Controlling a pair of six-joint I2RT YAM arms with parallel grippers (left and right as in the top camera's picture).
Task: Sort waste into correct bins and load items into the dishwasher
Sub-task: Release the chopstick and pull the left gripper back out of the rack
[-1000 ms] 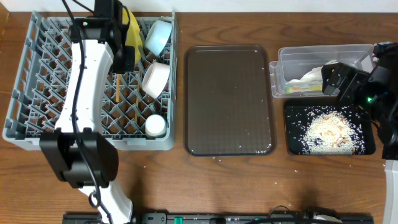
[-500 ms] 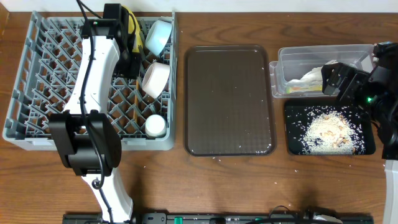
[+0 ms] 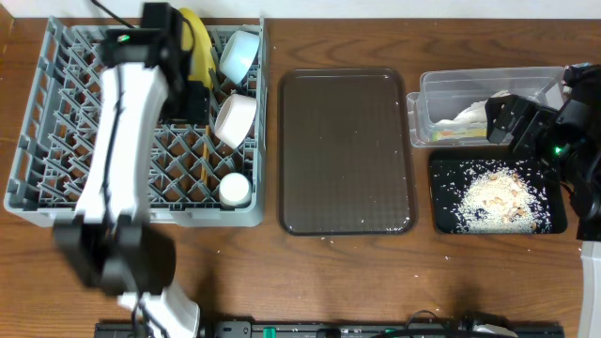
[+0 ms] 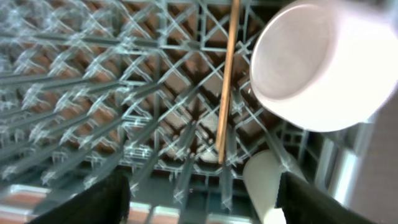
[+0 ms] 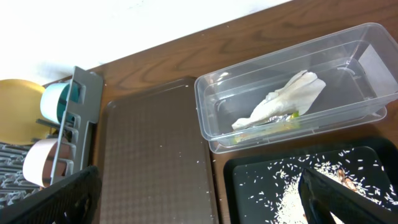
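The grey dishwasher rack (image 3: 56, 122) holds the yellow plate (image 3: 195, 39), light blue bowl (image 3: 239, 54), white bowl (image 3: 235, 119), white cup (image 3: 234, 191) and wooden chopsticks (image 3: 205, 156). My left gripper (image 3: 195, 98) hovers over the rack, open and empty. In its wrist view the chopsticks (image 4: 226, 81) lie on the lattice (image 4: 93, 81), apart from the gripper (image 4: 202, 205), beside the white bowl (image 4: 323, 62) and cup (image 4: 264, 183). My right gripper (image 5: 199, 199) is open and empty over the clear tub. The clear tub (image 5: 348, 50) contains the napkin (image 5: 280, 99) and green-yellow wrapper (image 5: 273, 124).
A dark brown serving tray (image 3: 346, 150) lies between the rack and the bins, with a few rice grains on and around it. The clear tub (image 3: 441, 89) sits behind the black tray (image 3: 446, 216) at the right. My right arm (image 3: 563, 150) stands at the table's right edge.
My left gripper has opened and let go of the chopsticks, which now rest in the rack beside the white bowl. The left arm has shifted over the rack. The right arm has not moved.
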